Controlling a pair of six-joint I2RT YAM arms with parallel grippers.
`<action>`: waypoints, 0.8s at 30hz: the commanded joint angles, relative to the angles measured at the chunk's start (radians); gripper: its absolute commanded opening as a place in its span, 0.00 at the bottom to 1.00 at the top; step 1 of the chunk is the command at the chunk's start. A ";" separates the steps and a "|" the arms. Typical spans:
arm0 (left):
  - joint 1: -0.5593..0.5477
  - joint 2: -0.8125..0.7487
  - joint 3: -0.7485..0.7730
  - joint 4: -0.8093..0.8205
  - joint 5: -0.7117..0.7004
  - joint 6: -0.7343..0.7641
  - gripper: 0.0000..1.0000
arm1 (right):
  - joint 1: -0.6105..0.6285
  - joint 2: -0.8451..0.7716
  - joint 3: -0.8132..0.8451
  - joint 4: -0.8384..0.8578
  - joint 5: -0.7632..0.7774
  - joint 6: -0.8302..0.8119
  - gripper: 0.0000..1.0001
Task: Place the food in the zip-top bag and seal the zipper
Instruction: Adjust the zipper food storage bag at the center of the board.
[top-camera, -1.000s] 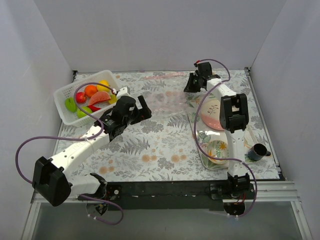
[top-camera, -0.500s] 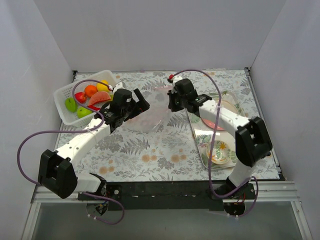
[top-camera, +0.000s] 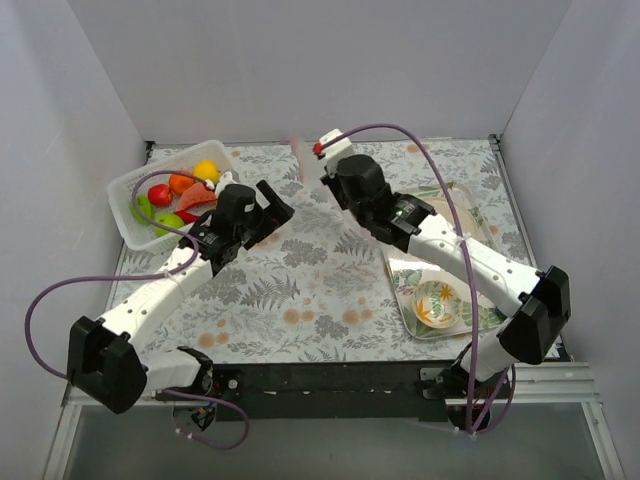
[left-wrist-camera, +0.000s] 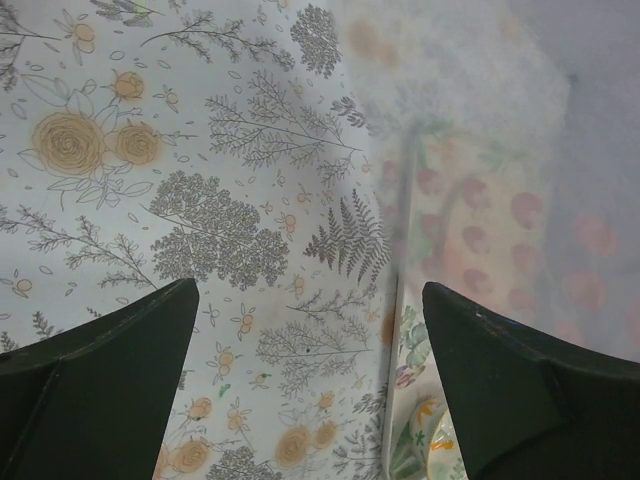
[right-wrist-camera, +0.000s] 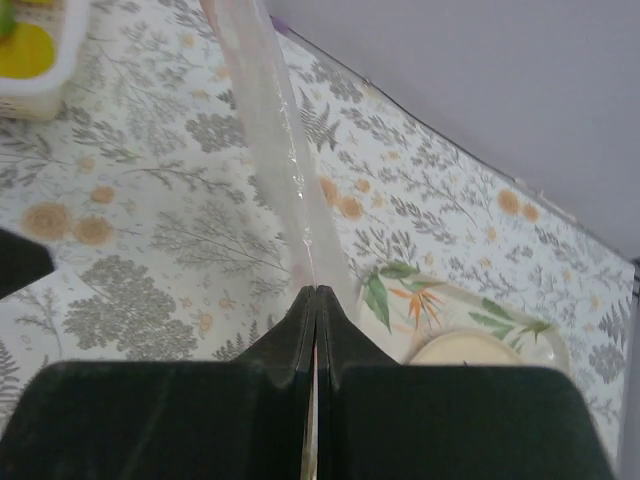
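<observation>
The zip-top bag (right-wrist-camera: 268, 120) hangs from my right gripper (right-wrist-camera: 316, 290), which is shut on its edge and holds it above the table's middle back (top-camera: 322, 183). The pink zipper (top-camera: 296, 156) runs from the jaws toward the basket. My left gripper (top-camera: 277, 203) is open and empty just left of the bag. In the left wrist view the bag (left-wrist-camera: 480, 150) is a hazy sheet ahead and right of the open jaws (left-wrist-camera: 310, 290). The food lies in the white basket: lemon (top-camera: 206, 170), orange (top-camera: 181, 183), watermelon slice (top-camera: 197, 195), red apple (top-camera: 160, 193), green apple (top-camera: 165, 222).
The white slotted basket (top-camera: 122, 192) stands at the back left. A white tray (top-camera: 405, 300) with a patterned bowl (top-camera: 437, 303) and plates is at the right, partly under the right arm. White walls close three sides.
My right gripper swung from the back right toward the centre, took the bag and lifted it, so it now hangs edge-on. My left gripper stayed open and shifted slightly toward the back.
</observation>
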 joint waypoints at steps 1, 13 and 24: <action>0.060 -0.092 -0.038 -0.075 -0.063 -0.082 0.96 | 0.161 0.024 -0.025 0.046 0.196 -0.143 0.02; 0.195 -0.355 -0.288 -0.147 -0.123 -0.188 0.94 | 0.352 -0.094 -0.621 0.110 0.135 0.231 0.20; 0.193 -0.329 -0.455 0.040 0.040 -0.150 0.65 | 0.320 -0.108 -0.376 -0.107 0.029 0.428 0.75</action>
